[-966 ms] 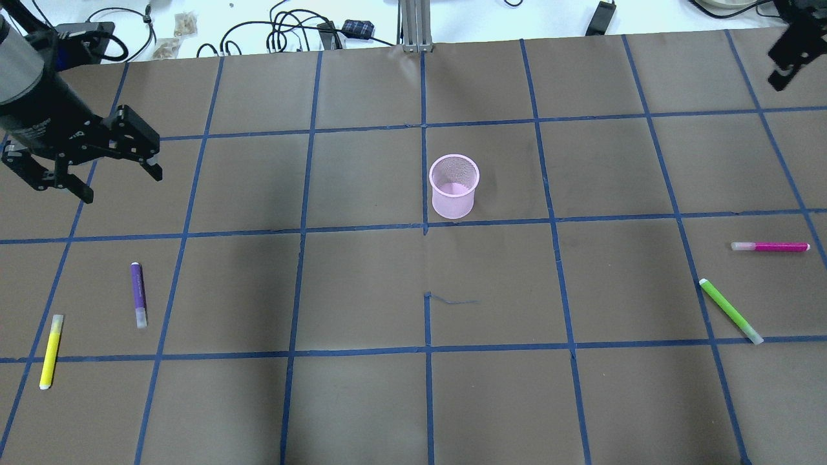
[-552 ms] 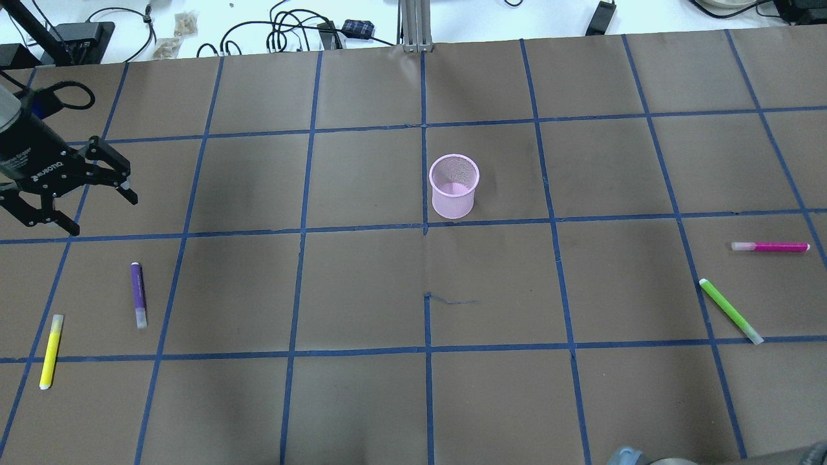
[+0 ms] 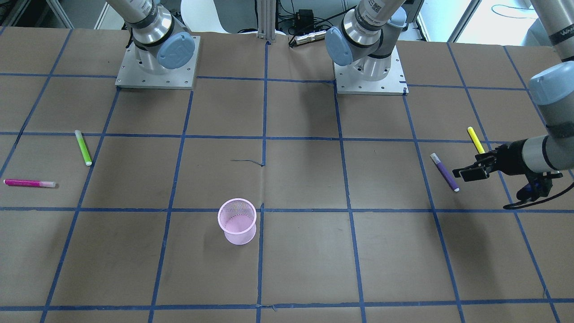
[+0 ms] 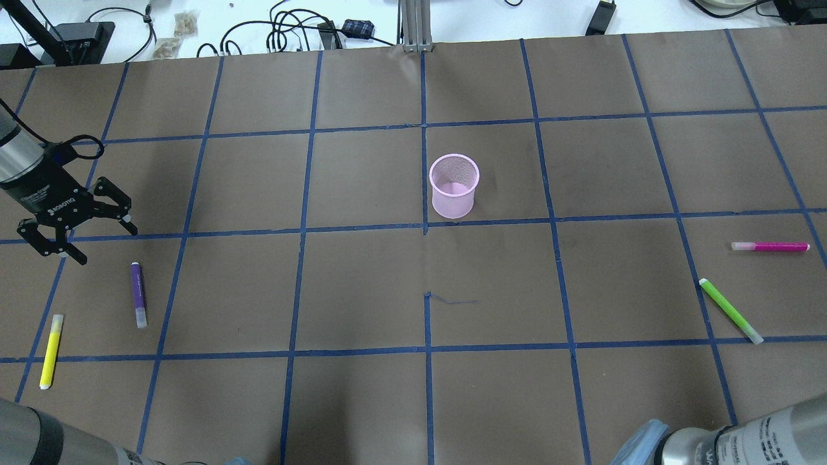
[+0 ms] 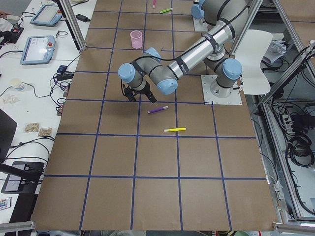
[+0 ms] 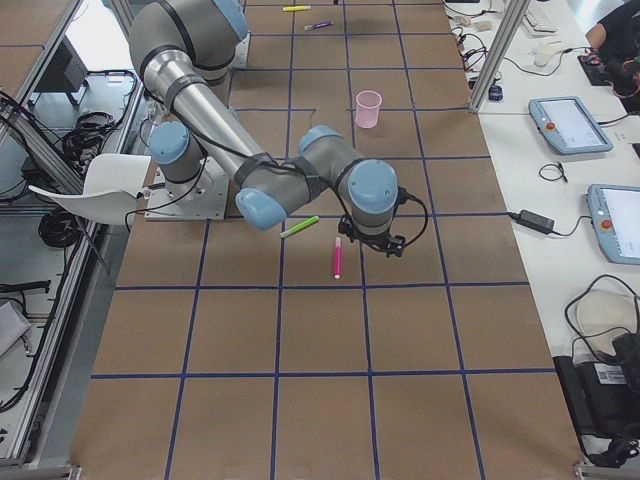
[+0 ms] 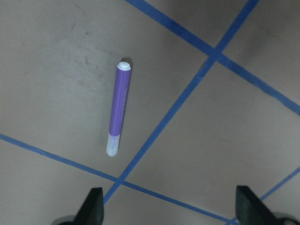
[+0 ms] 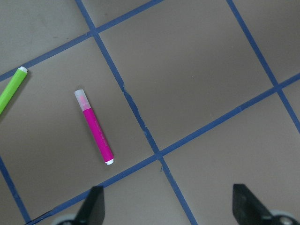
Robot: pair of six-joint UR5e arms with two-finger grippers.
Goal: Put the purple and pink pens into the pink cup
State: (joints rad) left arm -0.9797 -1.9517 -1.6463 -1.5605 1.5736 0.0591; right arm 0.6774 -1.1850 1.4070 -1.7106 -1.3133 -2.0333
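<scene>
Overhead's showing you only the left gripper (image 4: 106, 247), spread, purple pen (image 4: 138, 294) near its fingers. Wrist camera's catching the right gripper (image 8: 168, 208) released, pink pen (image 8: 94, 127) ahead.

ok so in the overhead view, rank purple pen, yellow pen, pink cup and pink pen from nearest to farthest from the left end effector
From the left end effector:
1. purple pen, just below it in that view, on the left side.
2. yellow pen, lower left, near the edge.
3. pink cup, in the middle.
4. pink pen, far right.

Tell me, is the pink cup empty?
Empty: the pink cup shows its bare bottom; the purple pen and pink pen lie outside it.
</scene>
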